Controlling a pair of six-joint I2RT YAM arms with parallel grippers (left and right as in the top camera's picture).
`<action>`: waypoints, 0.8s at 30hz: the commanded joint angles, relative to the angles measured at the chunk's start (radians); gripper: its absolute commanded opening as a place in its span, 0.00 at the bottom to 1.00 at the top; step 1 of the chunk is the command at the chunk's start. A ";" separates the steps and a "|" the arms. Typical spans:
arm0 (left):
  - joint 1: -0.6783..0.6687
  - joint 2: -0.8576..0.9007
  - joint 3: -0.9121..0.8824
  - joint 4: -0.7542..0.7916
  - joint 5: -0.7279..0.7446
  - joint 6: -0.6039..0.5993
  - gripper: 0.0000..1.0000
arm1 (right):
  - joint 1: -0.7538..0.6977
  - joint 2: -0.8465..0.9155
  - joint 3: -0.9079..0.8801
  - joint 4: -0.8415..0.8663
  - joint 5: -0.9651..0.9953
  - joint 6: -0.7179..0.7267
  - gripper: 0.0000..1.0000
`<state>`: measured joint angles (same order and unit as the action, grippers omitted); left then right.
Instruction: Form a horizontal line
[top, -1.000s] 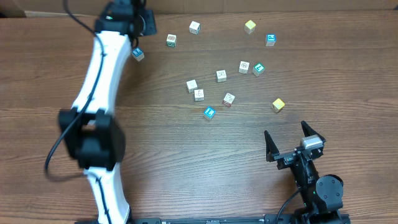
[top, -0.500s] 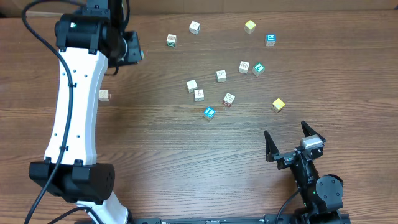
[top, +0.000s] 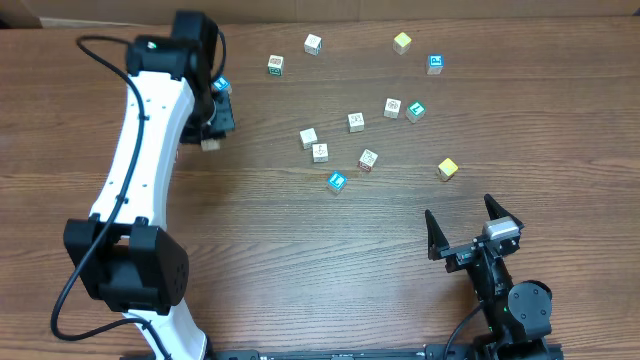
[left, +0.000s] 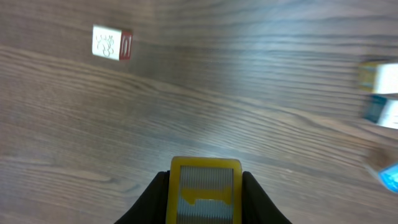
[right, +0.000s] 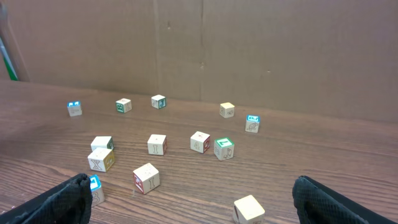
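Now the left tool (left: 205, 200) pinches a yellow cube (left: 205, 180), seemingly mid-carry; right tool (top: 462, 222) spread. Next: set it touching a white cube (left: 107, 43).

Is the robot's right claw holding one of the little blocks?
No, in the overhead view the right gripper stands wide open with nothing between its fingers.

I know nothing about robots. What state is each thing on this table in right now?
left gripper: shut on the yellow cube.
yellow cube: pinched between the two fingers.
right gripper: wide open, empty, apart from every cube.
loose cubes: scattered on the table, no line of four formed yet.
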<state>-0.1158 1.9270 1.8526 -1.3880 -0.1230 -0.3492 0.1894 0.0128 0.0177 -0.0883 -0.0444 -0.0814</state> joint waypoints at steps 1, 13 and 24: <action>0.005 0.013 -0.109 0.048 -0.073 -0.058 0.06 | -0.001 -0.011 -0.010 0.007 0.002 0.006 1.00; 0.006 0.014 -0.454 0.424 -0.132 -0.055 0.09 | -0.001 -0.011 -0.010 0.007 0.002 0.006 1.00; 0.006 0.014 -0.550 0.663 -0.256 0.023 0.12 | -0.001 -0.011 -0.010 0.007 0.002 0.006 1.00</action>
<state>-0.1158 1.9331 1.3216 -0.7494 -0.3130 -0.3668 0.1894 0.0128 0.0177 -0.0887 -0.0452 -0.0811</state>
